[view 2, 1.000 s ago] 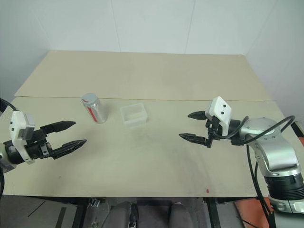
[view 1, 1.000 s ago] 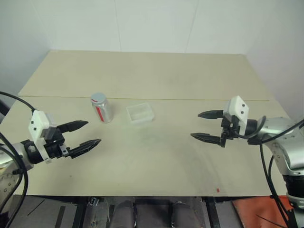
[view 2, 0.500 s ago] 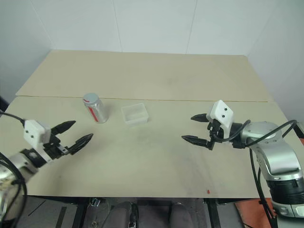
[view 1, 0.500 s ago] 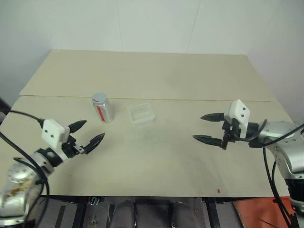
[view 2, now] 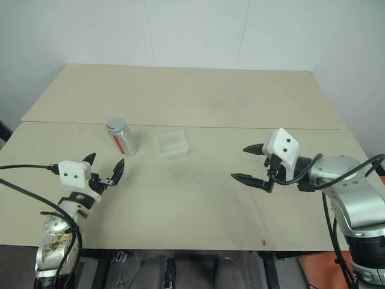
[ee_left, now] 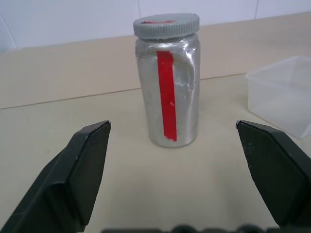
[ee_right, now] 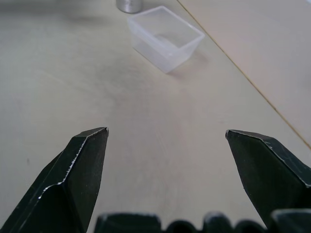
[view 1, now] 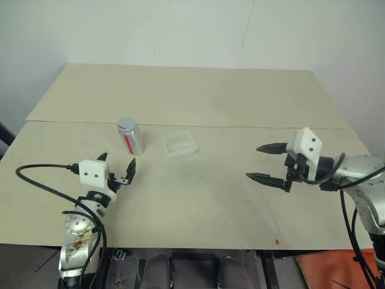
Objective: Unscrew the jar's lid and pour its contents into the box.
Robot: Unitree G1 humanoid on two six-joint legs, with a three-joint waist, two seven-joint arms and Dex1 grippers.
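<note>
Left tool (view 1: 117, 164) has swung in from the surface's (view 1: 198, 205) left edge, wide, now facing the jar (view 1: 130, 136), lid (ee_left: 166, 25) on. Right tool (view 1: 267, 162) wide, unmoved; box (view 1: 180, 142) untouched mid-surface, open room around.

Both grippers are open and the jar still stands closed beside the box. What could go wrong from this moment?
1. The jar is tall and narrow. If one finger of the open left gripper touches it first, it may tip over.
2. The box stands close beside the jar, so a push sideways could knock it away.
3. The lid is still on, and the open right gripper is far off. Gripped loosely, the smooth jar might turn with the lid.
</note>
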